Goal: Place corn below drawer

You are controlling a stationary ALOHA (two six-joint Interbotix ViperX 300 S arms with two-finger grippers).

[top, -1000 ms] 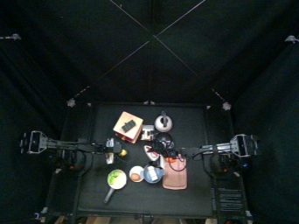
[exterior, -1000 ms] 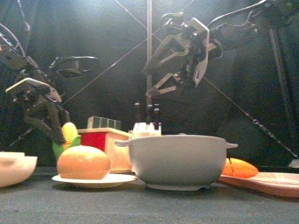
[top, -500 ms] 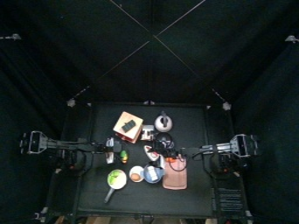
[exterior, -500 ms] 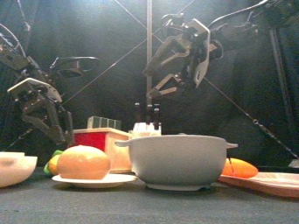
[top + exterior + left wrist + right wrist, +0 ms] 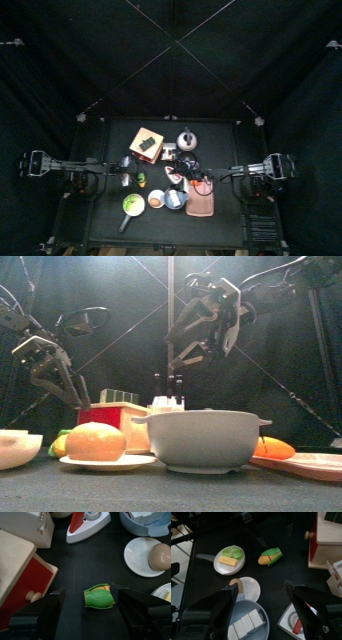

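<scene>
Landmark: the drawer (image 5: 146, 144), a tan-orange box with a dark green patch on its top and a red front, as the left wrist view (image 5: 17, 572) shows it with a round tan knob.
Corn: the corn (image 5: 99, 597), yellow with green husk, lies on the black table (image 5: 100, 215) just off the drawer's red front, apart from it; the top view (image 5: 139, 180) puts it on the drawer's near side, toward the table's front edge; the right wrist view (image 5: 270, 556) shows it lying alone on the bare table; the front view (image 5: 59, 443) shows only a sliver of it, left of the drawer.
Left gripper: the left gripper (image 5: 89, 596) hangs above the corn with its jaws spread wide on either side of it, nothing between them but air; in the front view (image 5: 67, 394) it is raised, up and left of the drawer.
Right gripper: the right gripper (image 5: 260, 597) stands with jaws parted and empty; in the front view (image 5: 187, 356) it hangs high, above and right of the drawer.
Egg plate: a white plate (image 5: 139, 561) carrying a brown egg (image 5: 160, 556) lies beyond the corn from the drawer.
Yellow-green dish: the dish with a handle (image 5: 228, 559) lies past the corn, away from the drawer, toward the table's front edge.
Iron: a red-and-white toy iron (image 5: 86, 524) lies beside the drawer, on its right in the top view.
Grey bowl: a grey bowl (image 5: 203, 439) stands at the front, right of the drawer in the front view.
</scene>
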